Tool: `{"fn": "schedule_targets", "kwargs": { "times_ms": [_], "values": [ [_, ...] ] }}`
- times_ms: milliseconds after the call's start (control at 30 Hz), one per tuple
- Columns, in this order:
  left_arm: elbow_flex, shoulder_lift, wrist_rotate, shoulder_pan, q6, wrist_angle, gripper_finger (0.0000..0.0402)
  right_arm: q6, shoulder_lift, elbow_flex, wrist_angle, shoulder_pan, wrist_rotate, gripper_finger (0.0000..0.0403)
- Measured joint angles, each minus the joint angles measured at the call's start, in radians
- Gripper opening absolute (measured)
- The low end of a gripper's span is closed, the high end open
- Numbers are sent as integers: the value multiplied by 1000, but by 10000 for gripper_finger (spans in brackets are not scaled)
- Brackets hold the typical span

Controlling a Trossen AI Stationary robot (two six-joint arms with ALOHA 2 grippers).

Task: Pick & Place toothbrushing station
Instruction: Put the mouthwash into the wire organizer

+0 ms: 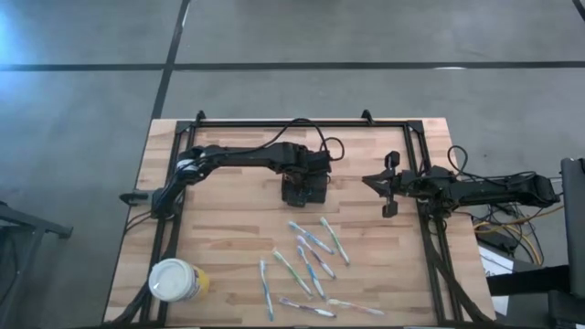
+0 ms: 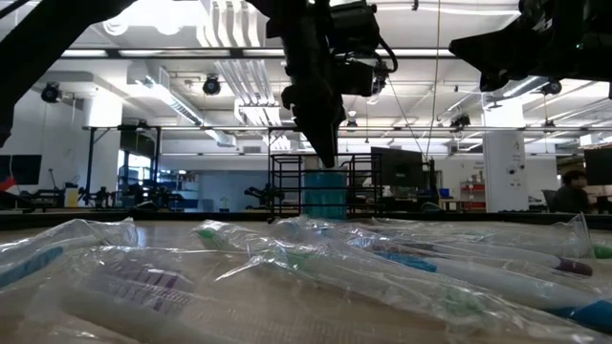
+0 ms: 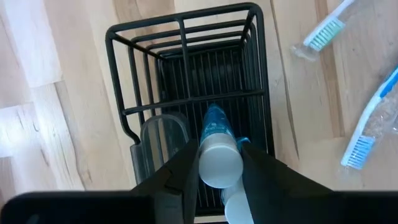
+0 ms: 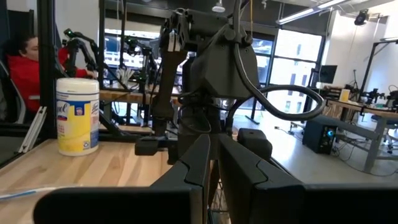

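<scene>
on wood table [image 1: 228, 228], black slatted toothbrushing station [image 3: 186, 93]; left gripper [image 3: 219, 163] jaws hold toothpaste tube [image 3: 217, 146].

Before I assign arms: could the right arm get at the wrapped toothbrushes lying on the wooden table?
Probably yes: the right gripper, shut and empty, has bare wooden table between it and the wrapped toothbrushes.

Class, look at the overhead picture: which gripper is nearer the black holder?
Left. The left gripper is directly over the holder, gripping a blue tube inside it. The right gripper waits off to the holder's side.

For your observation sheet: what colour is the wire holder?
Black holder, clearest in the left wrist view.
</scene>
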Motion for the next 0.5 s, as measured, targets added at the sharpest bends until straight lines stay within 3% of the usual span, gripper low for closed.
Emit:
{"fn": "schedule_targets", "kwargs": {
  "times_ms": [200, 500],
  "values": [
    [8, 4, 3, 0, -2, 18, 152, 0, 0, 0, 0, 0, 0, 27],
    [11, 4, 10, 0, -2, 38, 159, 0, 0, -1, -1, 0, 0, 27]
  ]
}}
